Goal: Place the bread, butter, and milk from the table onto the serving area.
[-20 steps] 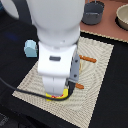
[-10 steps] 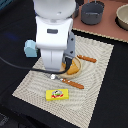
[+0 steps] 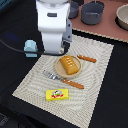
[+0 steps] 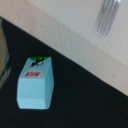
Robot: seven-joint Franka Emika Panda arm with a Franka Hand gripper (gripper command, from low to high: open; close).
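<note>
The bread (image 3: 70,65) lies on the round tan plate (image 3: 59,68) on the serving area, a cream striped mat (image 3: 95,85). The butter (image 3: 58,94) lies flat on the mat's front part. The milk (image 3: 31,46), a pale-blue carton, stands on the black table (image 3: 15,70) just off the mat's edge, at the exterior view's left. In the wrist view the milk (image 4: 35,82) lies below the camera, beside the mat (image 4: 75,35). My gripper's hand (image 3: 53,44) hovers beside the milk. Its fingers are hidden only in the wrist view.
A pinkish-brown board (image 3: 107,31) with grey pots (image 3: 93,12) stands behind the mat. A fork (image 3: 54,76) and an orange-handled knife (image 3: 88,58) lie by the plate; the fork's tines (image 4: 106,17) also show in the wrist view.
My arm has risen from the mat's front part and moved back and to the exterior view's left, toward the milk. The butter now lies uncovered on the mat.
</note>
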